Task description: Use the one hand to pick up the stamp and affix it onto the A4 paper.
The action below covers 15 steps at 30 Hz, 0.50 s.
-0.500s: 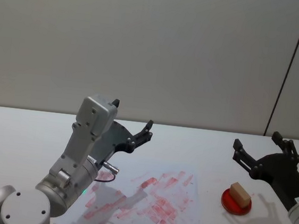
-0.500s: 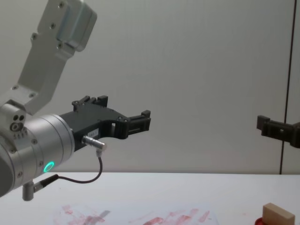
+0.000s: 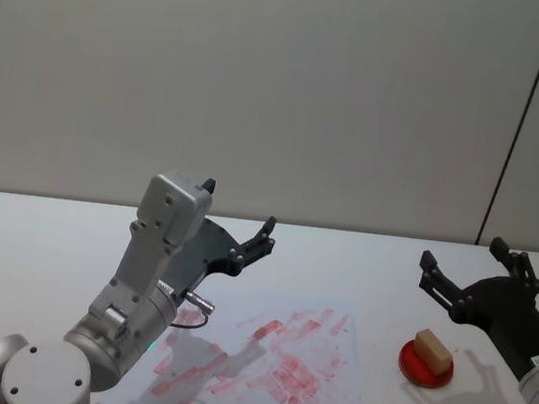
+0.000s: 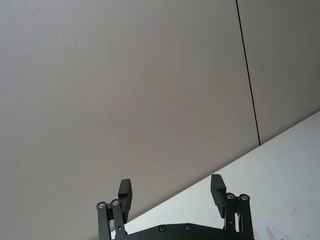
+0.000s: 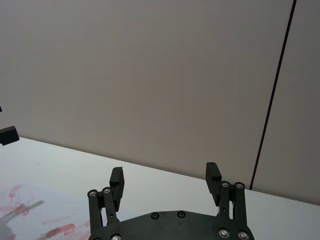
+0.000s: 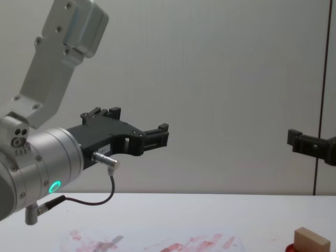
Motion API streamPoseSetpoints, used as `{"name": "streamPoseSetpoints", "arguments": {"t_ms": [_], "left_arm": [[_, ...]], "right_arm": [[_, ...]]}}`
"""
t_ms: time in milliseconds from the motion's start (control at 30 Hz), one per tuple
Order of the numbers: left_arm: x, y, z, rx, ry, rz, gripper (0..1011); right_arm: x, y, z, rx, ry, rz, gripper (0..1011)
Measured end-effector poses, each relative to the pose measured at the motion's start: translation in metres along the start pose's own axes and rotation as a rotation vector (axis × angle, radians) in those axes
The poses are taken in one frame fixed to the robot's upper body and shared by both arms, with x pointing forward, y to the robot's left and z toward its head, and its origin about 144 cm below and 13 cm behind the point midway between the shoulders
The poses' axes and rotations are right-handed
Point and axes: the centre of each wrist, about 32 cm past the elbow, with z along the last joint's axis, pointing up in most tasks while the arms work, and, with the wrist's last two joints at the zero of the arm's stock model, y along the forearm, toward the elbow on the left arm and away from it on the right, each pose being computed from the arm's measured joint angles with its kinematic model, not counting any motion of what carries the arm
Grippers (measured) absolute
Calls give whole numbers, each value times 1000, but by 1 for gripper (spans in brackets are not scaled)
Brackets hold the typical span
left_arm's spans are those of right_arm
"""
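Fingers of the right gripper point(image 3: 471, 257) are spread wide with nothing between them; in the right wrist view the same right gripper point(image 5: 165, 175) shows both tips apart and aimed out toward the wall rather than down at the table point(image 3: 54, 237).

Everything turns on the stamp point(image 3: 432, 349); it sits on top of the round red ink pad point(image 3: 409, 361), on the robot's right side of the table, just beyond the right edge of the A4 paper point(image 3: 326, 401) and apart from it; in the chest view the stamp point(image 6: 311, 241) shows low at the right, with the open finger well above it. Its long axis runs on a diagonal in the head view, from far-left to near-right; the stamp lies below the open fingers and a little nearer the robot. My reading is that the wrist must tip downward and turn so the fingers close across the short sides; a square approach would likely catch a corner.

Right is plainly the nearer arm; the left gripper point(image 3: 238, 208) hangs raised by the far left part of the paper, well apart from the stamp, its jaws likewise open and empty in the left wrist view point(image 4: 171, 187).
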Motion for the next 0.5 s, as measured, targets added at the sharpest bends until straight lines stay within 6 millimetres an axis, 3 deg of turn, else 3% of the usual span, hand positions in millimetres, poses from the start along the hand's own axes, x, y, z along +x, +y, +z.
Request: {"name": "streamPoseSetpoints", "arguments": {"t_ms": [500], "left_arm": [[0,0,0,0,0,0,1002]], "right_arm": [[5,0,-2,-19,-5,10,1001]]}}
